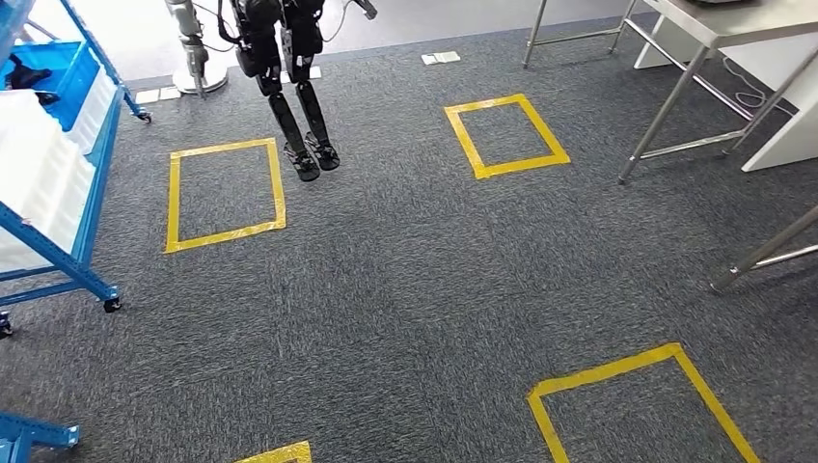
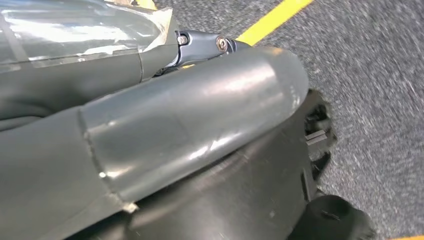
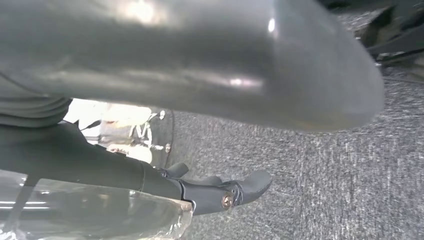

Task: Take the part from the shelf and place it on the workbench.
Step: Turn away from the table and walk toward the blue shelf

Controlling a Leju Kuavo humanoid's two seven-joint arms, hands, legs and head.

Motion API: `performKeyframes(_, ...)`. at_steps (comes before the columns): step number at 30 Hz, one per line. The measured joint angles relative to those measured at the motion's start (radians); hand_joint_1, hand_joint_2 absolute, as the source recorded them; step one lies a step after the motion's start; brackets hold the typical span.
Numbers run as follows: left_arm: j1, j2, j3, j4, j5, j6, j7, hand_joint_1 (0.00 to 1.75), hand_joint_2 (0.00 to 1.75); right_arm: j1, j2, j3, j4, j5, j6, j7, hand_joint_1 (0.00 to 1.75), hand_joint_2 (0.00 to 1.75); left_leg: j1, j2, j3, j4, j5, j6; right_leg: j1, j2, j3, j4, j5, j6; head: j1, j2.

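Seemingly rigid and light, the part (image 1: 24, 74) sits in the shelf's (image 1: 92, 198) blue bin; only the right hand's state is readable.

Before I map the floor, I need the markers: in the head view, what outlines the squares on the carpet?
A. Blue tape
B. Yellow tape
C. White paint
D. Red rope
B: the square outlines on the grey carpet are strips of yellow tape.

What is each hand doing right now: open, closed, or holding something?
Left hand: cannot be told; its thumb hides the fingers.
Right hand: open, fingers apart, holding nothing.
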Motion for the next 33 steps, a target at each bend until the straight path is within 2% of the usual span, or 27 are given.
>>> performKeyframes(1, 0.000, 0.000, -0.001, 0.000, -0.004, -0.002, 0.003, 0.00, 0.00, 0.000, 0.000, -0.001, 0.000, -0.002, -0.001, 0.001, 0.00, 0.00, 0.000, -0.016, 0.001, 0.001, 0.000, -0.001, -0.002, 0.005, 0.017, -0.044, 0.028, 0.009, 0.000, 0.000)
performKeyframes(2, 0.001, 0.000, -0.003, 0.000, -0.008, -0.004, 0.005, 0.00, 0.00, 0.000, 0.000, -0.003, 0.000, -0.004, -0.002, 0.002, 0.00, 0.00, 0.001, -0.031, 0.003, 0.001, 0.000, -0.002, -0.006, 0.020, 0.047, -0.118, 0.065, 0.019, 0.000, 0.000)
performKeyframes(3, 0.000, 0.000, -0.006, 0.000, -0.013, -0.007, 0.007, 0.00, 0.00, 0.000, 0.000, -0.005, 0.000, -0.006, -0.003, 0.003, 0.00, 0.00, -0.001, -0.046, 0.003, 0.004, -0.001, -0.005, -0.008, 0.040, 0.075, -0.190, 0.096, 0.024, 0.001, 0.000)
performKeyframes(4, -0.001, 0.000, -0.009, 0.000, -0.017, -0.010, 0.008, 0.00, 0.00, 0.000, 0.001, -0.006, 0.000, -0.009, -0.004, 0.004, 0.00, 0.00, -0.002, -0.059, 0.002, 0.005, -0.001, -0.010, -0.010, 0.055, 0.096, -0.244, 0.118, 0.022, 0.002, 0.000)
performKeyframes(5, -0.001, 0.000, -0.012, 0.000, -0.019, -0.012, 0.008, 0.00, 0.00, -0.001, 0.001, -0.008, 0.000, -0.011, -0.004, 0.004, 0.00, 0.00, -0.003, -0.069, 0.000, 0.006, -0.001, -0.016, -0.009, 0.066, 0.105, -0.273, 0.129, 0.017, 0.002, 0.000)
performKeyframes(7, 0.000, 0.000, -0.016, 0.000, -0.022, -0.017, 0.006, 0.00, 0.00, -0.003, 0.002, -0.011, 0.000, -0.014, -0.007, 0.005, 0.00, 0.00, -0.002, -0.087, -0.007, 0.004, 0.003, -0.028, -0.005, 0.051, 0.110, -0.280, 0.134, 0.000, 0.002, 0.000)
performKeyframes(8, 0.001, 0.001, -0.018, 0.000, -0.024, -0.019, 0.005, 0.00, 0.00, -0.004, 0.002, -0.013, 0.000, -0.015, -0.009, 0.005, 0.00, 0.00, 0.000, -0.083, -0.011, 0.007, 0.002, -0.032, -0.007, 0.040, 0.112, -0.282, 0.137, -0.008, 0.002, 0.000)
performKeyframes(9, 0.002, 0.001, -0.020, 0.000, -0.025, -0.021, 0.004, 0.00, 0.00, -0.003, 0.003, -0.015, 0.000, -0.016, -0.011, 0.006, 0.00, 0.00, 0.000, -0.064, -0.020, 0.020, -0.008, -0.036, -0.009, 0.029, 0.113, -0.284, 0.140, -0.016, 0.000, 0.000)
performKeyframes(10, 0.002, 0.002, -0.022, 0.000, -0.026, -0.021, 0.002, 0.00, 0.00, -0.002, 0.004, -0.017, 0.000, -0.016, -0.013, 0.006, 0.00, 0.00, 0.000, -0.035, -0.037, 0.055, -0.032, -0.040, -0.012, 0.015, 0.113, -0.286, 0.143, -0.024, -0.004, 0.000)
performKeyframes(12, 0.000, 0.004, -0.024, 0.000, -0.028, -0.022, -0.001, 0.00, 0.00, 0.002, 0.005, -0.021, 0.000, -0.017, -0.016, 0.006, 0.00, 0.00, -0.001, 0.026, -0.095, 0.180, -0.102, -0.047, -0.008, -0.014, 0.112, -0.287, 0.142, -0.036, -0.010, 0.000)
performKeyframes(13, 0.000, 0.004, -0.025, 0.000, -0.028, -0.022, -0.002, 0.00, 0.00, 0.003, 0.005, -0.023, 0.000, -0.017, -0.017, 0.006, 0.00, 0.00, 0.000, 0.038, -0.127, 0.248, -0.131, -0.050, -0.006, -0.030, 0.111, -0.287, 0.141, -0.040, -0.011, 0.000)
performKeyframes(14, -0.001, 0.005, -0.025, 0.000, -0.028, -0.022, -0.003, 0.00, 0.00, 0.004, 0.005, -0.024, 0.000, -0.017, -0.017, 0.006, 0.00, 0.00, 0.002, 0.044, -0.147, 0.291, -0.142, -0.053, -0.005, -0.046, 0.110, -0.287, 0.140, -0.041, -0.010, 0.000)
performKeyframes(15, 0.000, 0.006, -0.026, 0.000, -0.028, -0.022, -0.004, 0.00, 0.00, 0.003, 0.005, -0.025, 0.000, -0.017, -0.017, 0.006, 0.00, 0.00, 0.004, 0.049, -0.148, 0.296, -0.134, -0.055, -0.005, -0.060, 0.109, -0.287, 0.139, -0.042, -0.011, 0.000)
performKeyframes(16, 0.001, 0.008, -0.026, 0.000, -0.029, -0.022, -0.004, 0.00, 0.00, 0.003, 0.005, -0.026, 0.000, -0.017, -0.018, 0.006, 0.00, 0.00, 0.006, 0.056, -0.130, 0.264, -0.111, -0.056, -0.005, -0.074, 0.108, -0.287, 0.138, -0.042, -0.011, 0.000)
performKeyframes(17, 0.002, 0.009, -0.026, 0.000, -0.029, -0.022, -0.004, 0.00, 0.00, 0.002, 0.006, -0.026, 0.000, -0.017, -0.018, 0.006, 0.00, 0.00, 0.009, 0.071, -0.095, 0.201, -0.080, -0.057, -0.005, -0.086, 0.108, -0.287, 0.136, -0.041, -0.011, 0.000)
performKeyframes(18, 0.003, 0.011, -0.027, 0.000, -0.029, -0.021, -0.002, 0.00, 0.00, 0.002, 0.006, -0.027, 0.000, -0.016, -0.018, 0.006, 0.00, 0.00, 0.009, 0.100, -0.054, 0.128, -0.054, -0.057, -0.002, -0.096, 0.111, -0.286, 0.133, -0.039, -0.013, 0.000)
performKeyframes(20, 0.005, 0.014, -0.028, 0.000, -0.030, -0.021, 0.000, 0.00, 0.00, 0.002, 0.006, -0.028, 0.000, -0.015, -0.018, 0.003, 0.00, 0.00, 0.006, 0.137, -0.003, 0.036, -0.030, -0.051, 0.007, -0.115, 0.116, -0.283, 0.126, -0.029, -0.013, 0.000)
performKeyframes(21, 0.005, 0.015, -0.028, 0.000, -0.030, -0.021, 0.001, 0.00, 0.00, 0.002, 0.005, -0.029, 0.000, -0.014, -0.018, 0.002, 0.00, 0.00, 0.003, 0.139, 0.003, 0.022, -0.029, -0.045, 0.011, -0.126, 0.119, -0.283, 0.123, -0.023, -0.013, 0.000)
performKeyframes(23, 0.006, 0.014, -0.028, 0.000, -0.030, -0.024, 0.000, 0.00, 0.00, -0.002, 0.005, -0.029, 0.000, -0.012, -0.017, -0.001, 0.00, 0.00, -0.001, 0.109, 0.000, 0.016, -0.022, -0.028, 0.011, -0.145, 0.125, -0.282, 0.120, -0.011, -0.012, 0.000)
performKeyframes(24, 0.005, 0.013, -0.028, 0.000, -0.030, -0.026, 0.000, 0.00, 0.00, -0.005, 0.005, -0.029, 0.000, -0.009, -0.017, -0.002, 0.00, 0.00, 0.000, 0.096, 0.000, 0.011, -0.016, -0.018, 0.009, -0.130, 0.124, -0.273, 0.112, -0.006, -0.011, 0.000)
performKeyframes(25, 0.004, 0.012, -0.028, 0.000, -0.029, -0.027, 0.000, 0.00, 0.00, -0.006, 0.006, -0.029, 0.000, -0.006, -0.016, -0.004, 0.00, 0.00, 0.001, 0.083, 0.001, 0.005, -0.010, -0.010, 0.006, -0.101, 0.114, -0.246, 0.095, -0.005, -0.010, 0.000)
performKeyframes(27, 0.000, 0.010, -0.028, 0.000, -0.026, -0.028, 0.000, 0.00, 0.00, -0.003, 0.006, -0.029, 0.000, 0.001, -0.015, -0.005, 0.00, 0.00, 0.002, 0.057, 0.000, 0.001, -0.003, 0.000, 0.001, -0.030, 0.062, -0.133, 0.039, -0.011, -0.006, 0.000)
performKeyframes(29, -0.001, 0.008, -0.028, 0.000, -0.022, -0.028, 0.003, 0.00, 0.00, 0.001, 0.005, -0.029, 0.000, 0.006, -0.013, -0.006, 0.00, 0.00, 0.001, 0.024, -0.003, 0.001, -0.001, 0.003, 0.000, -0.005, -0.003, -0.006, -0.005, -0.012, -0.005, 0.000)
performKeyframes(30, 0.000, 0.008, -0.028, 0.000, -0.020, -0.028, 0.005, 0.00, 0.00, 0.002, 0.004, -0.029, 0.000, 0.007, -0.012, -0.006, 0.00, 0.00, 0.000, 0.007, -0.003, 0.002, -0.001, 0.003, 0.000, -0.001, -0.016, 0.016, -0.005, -0.007, -0.005, 0.000)
performKeyframes(31, 0.000, 0.008, -0.028, 0.000, -0.019, -0.029, 0.007, 0.00, 0.00, 0.003, 0.003, -0.029, 0.000, 0.009, -0.012, -0.006, 0.00, 0.00, 0.000, -0.009, -0.003, 0.002, 0.000, 0.002, 0.000, 0.002, -0.008, -0.008, 0.014, 0.000, -0.005, 0.000)
performKeyframes(32, 0.001, 0.007, -0.028, 0.000, -0.019, -0.029, 0.008, 0.00, 0.00, 0.003, 0.002, -0.029, 0.000, 0.010, -0.011, -0.006, 0.00, 0.00, 0.000, -0.025, -0.001, 0.002, 0.001, 0.001, -0.001, 0.010, 0.017, -0.068, 0.045, 0.007, -0.005, 0.000)
performKeyframes(33, 0.000, 0.007, -0.028, 0.000, -0.019, -0.029, 0.008, 0.00, 0.00, 0.003, 0.001, -0.029, 0.000, 0.011, -0.010, -0.006, 0.00, 0.00, 0.000, -0.039, -0.001, 0.002, 0.002, -0.001, -0.004, 0.033, 0.050, -0.143, 0.078, 0.013, -0.004, 0.000)
